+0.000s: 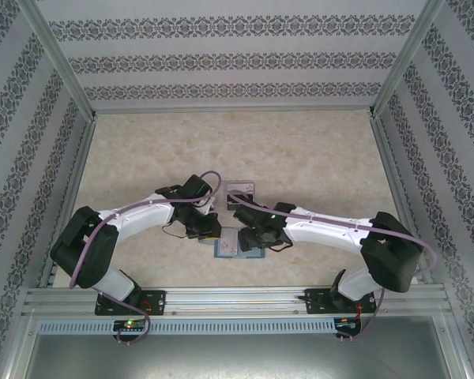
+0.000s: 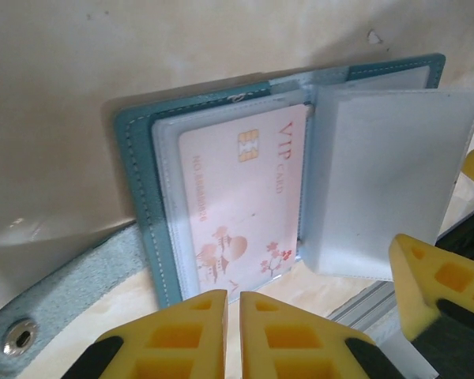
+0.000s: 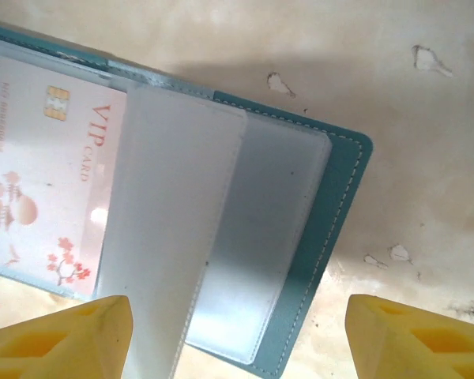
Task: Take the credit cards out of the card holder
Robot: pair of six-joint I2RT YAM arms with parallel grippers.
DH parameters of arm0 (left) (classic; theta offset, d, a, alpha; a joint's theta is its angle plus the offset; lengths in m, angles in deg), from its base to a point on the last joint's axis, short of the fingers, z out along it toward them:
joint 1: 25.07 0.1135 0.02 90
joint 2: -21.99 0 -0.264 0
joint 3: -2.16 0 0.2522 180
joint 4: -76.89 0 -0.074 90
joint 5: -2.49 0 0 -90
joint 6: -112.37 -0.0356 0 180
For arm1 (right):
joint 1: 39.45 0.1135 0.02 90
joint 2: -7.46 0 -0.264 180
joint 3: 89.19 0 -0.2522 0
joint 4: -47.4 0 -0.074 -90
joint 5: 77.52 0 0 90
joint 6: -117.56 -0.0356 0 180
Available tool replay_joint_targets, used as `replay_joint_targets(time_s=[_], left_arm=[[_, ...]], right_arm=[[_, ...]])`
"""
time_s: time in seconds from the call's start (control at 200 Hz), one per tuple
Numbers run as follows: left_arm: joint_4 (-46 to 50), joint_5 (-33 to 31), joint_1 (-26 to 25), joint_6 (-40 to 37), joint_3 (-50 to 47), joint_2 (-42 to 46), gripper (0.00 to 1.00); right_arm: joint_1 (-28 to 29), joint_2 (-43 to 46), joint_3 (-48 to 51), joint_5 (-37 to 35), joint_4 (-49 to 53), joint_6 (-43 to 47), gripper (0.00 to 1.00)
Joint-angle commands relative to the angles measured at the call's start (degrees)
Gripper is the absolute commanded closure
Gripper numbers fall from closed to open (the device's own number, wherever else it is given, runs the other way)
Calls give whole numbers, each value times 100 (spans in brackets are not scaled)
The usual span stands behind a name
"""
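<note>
Now left pincer (image 2: 232, 328) clenched near card holder (image 2: 138, 197) edge; right pincer (image 3: 237, 328) released wide.

Items counted: one card holder (image 2: 138, 174). One credit card (image 2: 237, 197) visible, pink, inside a sleeve. Three clear sleeves (image 3: 280, 237). One strap tab (image 2: 71, 292) carrying one snap (image 2: 20, 339). Two hands: left hand (image 2: 233, 316), right hand (image 3: 237, 339). One small pale square item (image 1: 242, 189) on the holder's far side, kind undetermined.

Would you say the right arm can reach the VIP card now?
Probably not directly: the VIP card sits under clear plastic, and a frosted sleeve lies beside it beneath the open right pincer.
</note>
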Motion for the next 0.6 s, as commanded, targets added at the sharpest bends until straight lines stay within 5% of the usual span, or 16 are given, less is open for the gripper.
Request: replay_joint_targets(time_s=[0.0,0.265,0.595], left_arm=[[-161,59,-85,81,167,-220,86],[-164,-61,-86,-73,250,-737,87],[-157,-165,-85,-165,138,-915,87]], right_arm=[[-87,213,84,198,107,-1,29],[-99,289,23,794,-507,-390,47],[-157,322,-72,782,-406,-631,51]])
